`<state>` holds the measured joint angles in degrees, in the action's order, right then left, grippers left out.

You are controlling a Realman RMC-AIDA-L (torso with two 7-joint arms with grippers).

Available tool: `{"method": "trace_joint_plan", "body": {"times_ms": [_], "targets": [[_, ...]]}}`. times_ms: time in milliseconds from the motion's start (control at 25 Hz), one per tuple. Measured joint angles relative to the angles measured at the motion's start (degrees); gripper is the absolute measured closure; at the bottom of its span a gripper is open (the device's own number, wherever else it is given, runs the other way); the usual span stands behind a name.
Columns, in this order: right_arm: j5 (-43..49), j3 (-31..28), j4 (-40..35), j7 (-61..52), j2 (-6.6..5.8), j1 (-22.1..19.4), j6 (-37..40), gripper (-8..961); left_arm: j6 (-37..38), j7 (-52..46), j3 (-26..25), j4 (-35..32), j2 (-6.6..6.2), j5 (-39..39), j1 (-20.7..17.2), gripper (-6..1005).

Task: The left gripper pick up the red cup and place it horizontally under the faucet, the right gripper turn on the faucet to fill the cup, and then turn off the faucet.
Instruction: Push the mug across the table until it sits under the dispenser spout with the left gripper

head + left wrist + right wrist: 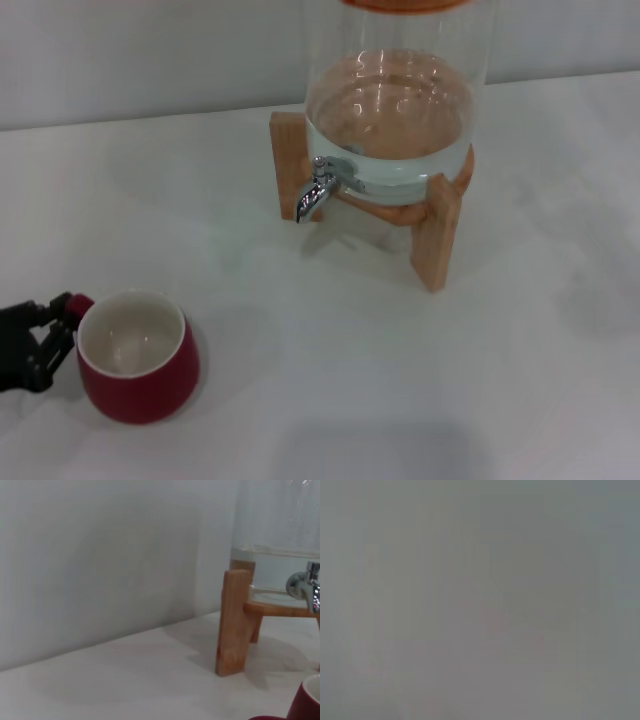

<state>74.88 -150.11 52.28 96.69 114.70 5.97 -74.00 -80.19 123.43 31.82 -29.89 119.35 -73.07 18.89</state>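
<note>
The red cup (137,355) stands upright on the white tabletop (420,380) in the lower left of the head view, its white inside facing up and its small loop handle (76,303) turned toward the left edge of the frame. The left gripper (55,322) reaches in from that edge, low against the tabletop, and its black fingers (38,350) sit right at the handle, pinching it.

Well apart from the cup, in the upper middle of the head view, a clear glass dispenser (395,90) holding water rests on a wooden stand (437,235). The faucet (318,188), small and chrome, juts from the dispenser's lower front with its spout curving down toward the tabletop. Nothing stands beneath the spout.

In the left wrist view a sliver of the cup's red wall (305,705) shows in the lower right corner, with one leg of the stand (233,622) and the faucet (306,586) at the right edge, before a pale wall (100,555).

The right gripper appears in none of the views; the right wrist view is a featureless grey blur.
</note>
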Motion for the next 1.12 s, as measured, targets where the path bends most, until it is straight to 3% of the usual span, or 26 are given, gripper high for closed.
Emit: {"method": "trace_joint_plan", "body": {"times_ms": [360,1120], "targets": [[-0.1,0.0,-0.6,0.2,0.0,0.1,-0.6,232,3.5,0.1,0.0,0.9,0.1,-0.9,3.6,847],[-0.1,0.3,-0.9,0.4,0.09,0.6,-0.6,232,9.0,8.4,0.0,10.4,0.14,-8.1,10.7,847]]}}
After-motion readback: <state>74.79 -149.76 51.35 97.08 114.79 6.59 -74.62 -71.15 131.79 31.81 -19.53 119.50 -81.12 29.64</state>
